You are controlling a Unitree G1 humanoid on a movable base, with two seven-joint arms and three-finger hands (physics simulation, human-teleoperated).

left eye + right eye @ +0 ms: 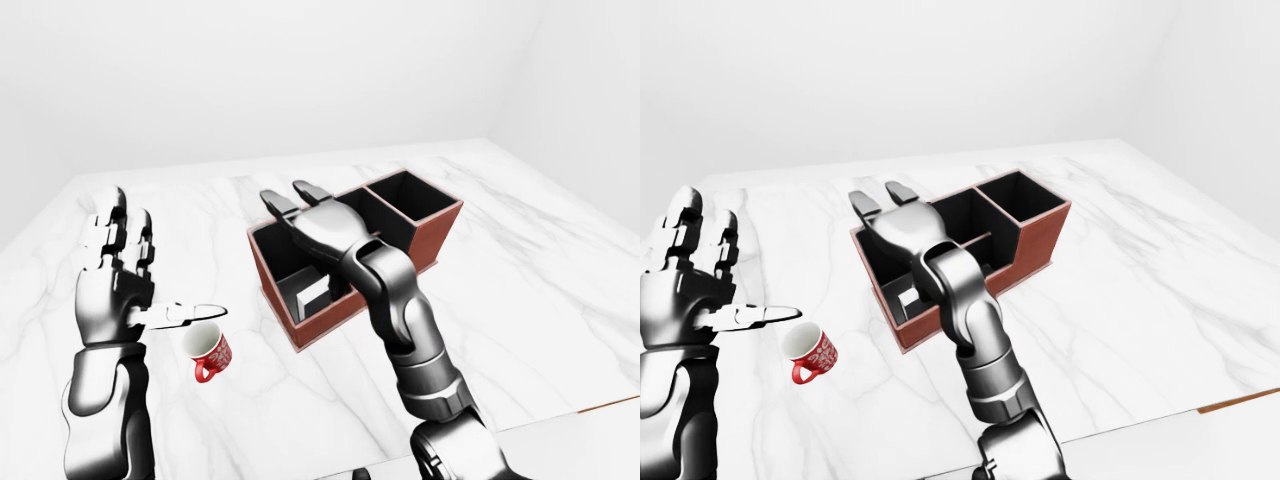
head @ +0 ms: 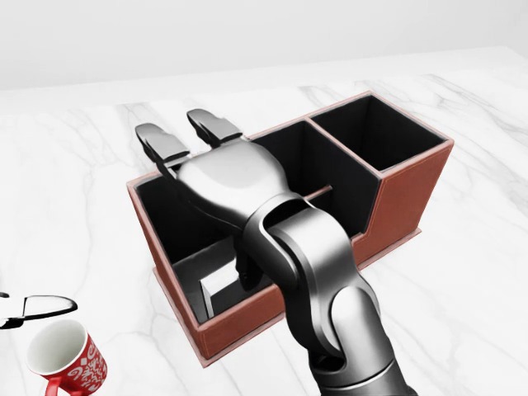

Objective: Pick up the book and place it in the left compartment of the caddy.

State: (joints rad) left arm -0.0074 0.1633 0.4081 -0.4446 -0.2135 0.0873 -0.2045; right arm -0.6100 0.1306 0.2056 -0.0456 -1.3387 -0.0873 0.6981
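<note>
The red-brown caddy (image 2: 410, 191) with black compartments stands on the marble table. In its left compartment lies the book (image 2: 216, 286), dark with a pale edge, showing at the compartment's lower end in the head view. My right hand (image 2: 188, 136) hovers above that compartment's upper end, fingers spread and open, holding nothing; its palm and wrist hide part of the compartment. My left hand (image 1: 150, 270) stands raised and open at the left of the left-eye view, well apart from the caddy.
A red mug with white pattern (image 1: 208, 350) stands on the table just below my left thumb, left of the caddy. The caddy's middle and right compartments (image 2: 379, 132) look empty. The table's edge runs along the bottom right of the eye views.
</note>
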